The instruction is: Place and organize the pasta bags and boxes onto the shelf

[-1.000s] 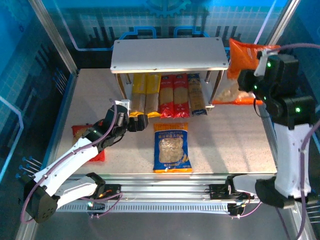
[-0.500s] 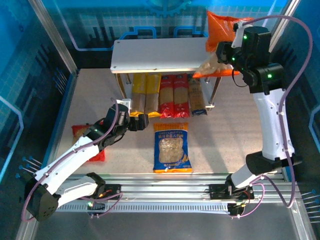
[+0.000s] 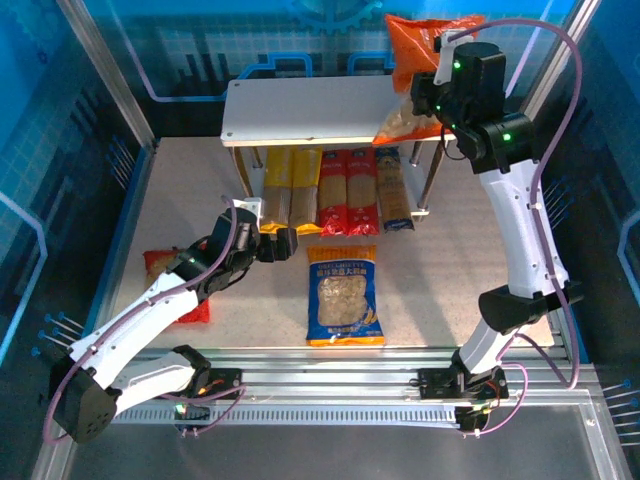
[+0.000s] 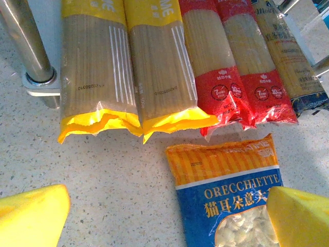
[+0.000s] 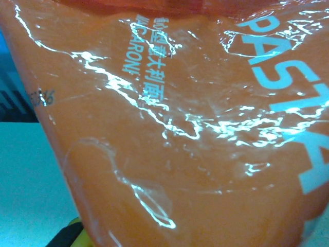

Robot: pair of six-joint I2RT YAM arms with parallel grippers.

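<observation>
5 pasta boxes (image 4: 205, 62) lay side by side just ahead of the left end effector (image 3: 280, 245), whose jaws stood wide apart and empty: 2 yellow, 2 red, 1 blue, with pale strands showing. Of 3 bags, the blue bag (image 3: 344, 295) lay just beside it, the red bag (image 3: 160, 265) behind it. The right end effector (image 3: 435, 85), clamped shut, held the glossy orange bag (image 3: 420, 40) over the shelf (image 3: 320, 110).

High rear camera and close left wrist camera both see the blue bag (image 3: 344, 293).
</observation>
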